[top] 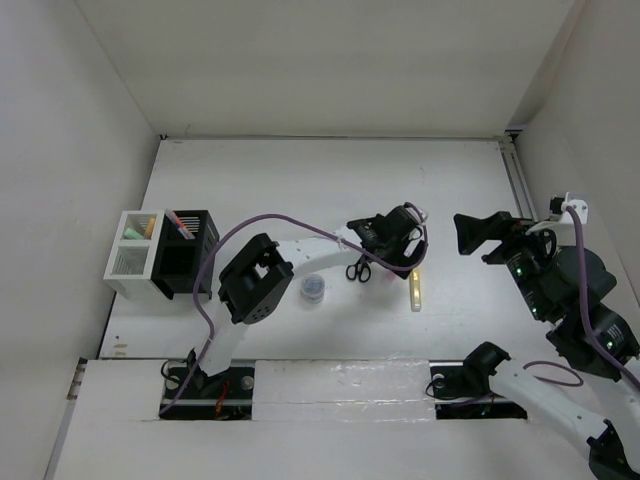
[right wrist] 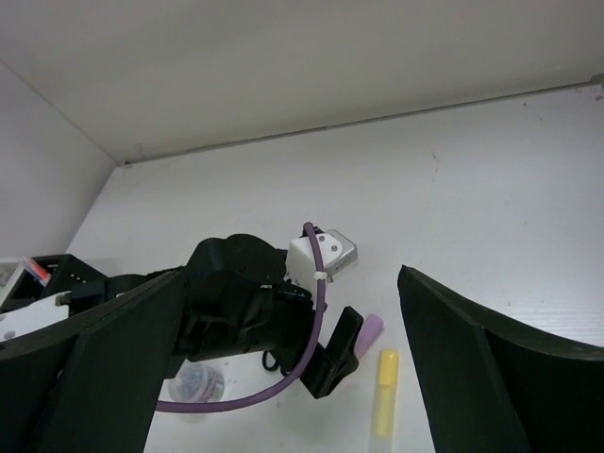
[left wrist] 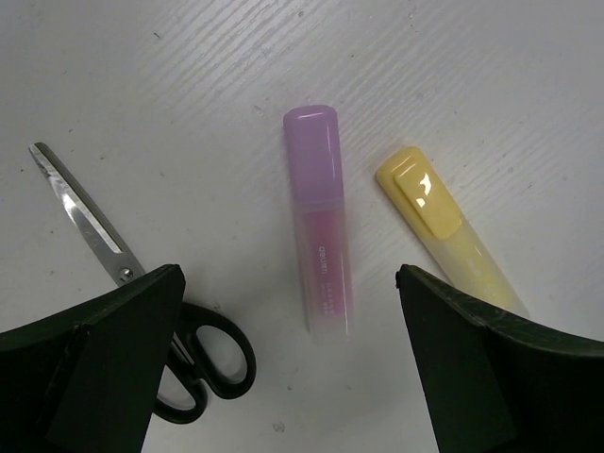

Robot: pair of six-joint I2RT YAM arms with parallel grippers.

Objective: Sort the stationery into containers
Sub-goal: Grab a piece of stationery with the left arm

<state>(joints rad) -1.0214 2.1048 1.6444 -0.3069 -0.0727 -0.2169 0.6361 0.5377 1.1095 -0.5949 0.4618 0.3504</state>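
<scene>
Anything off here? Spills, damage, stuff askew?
Nothing spilled or damaged. Scissors, pink highlighter, yellow highlighter and tub just lie loose, unsorted. Black holder and white organiser stand upright.

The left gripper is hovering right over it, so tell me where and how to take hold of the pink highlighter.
Grip the pink highlighter across the middle of its barrel, coming straight down from above with the open left gripper. It lies flat, its long sides facing the jaws, with bare table either side before the scissors and the yellow highlighter.
</scene>
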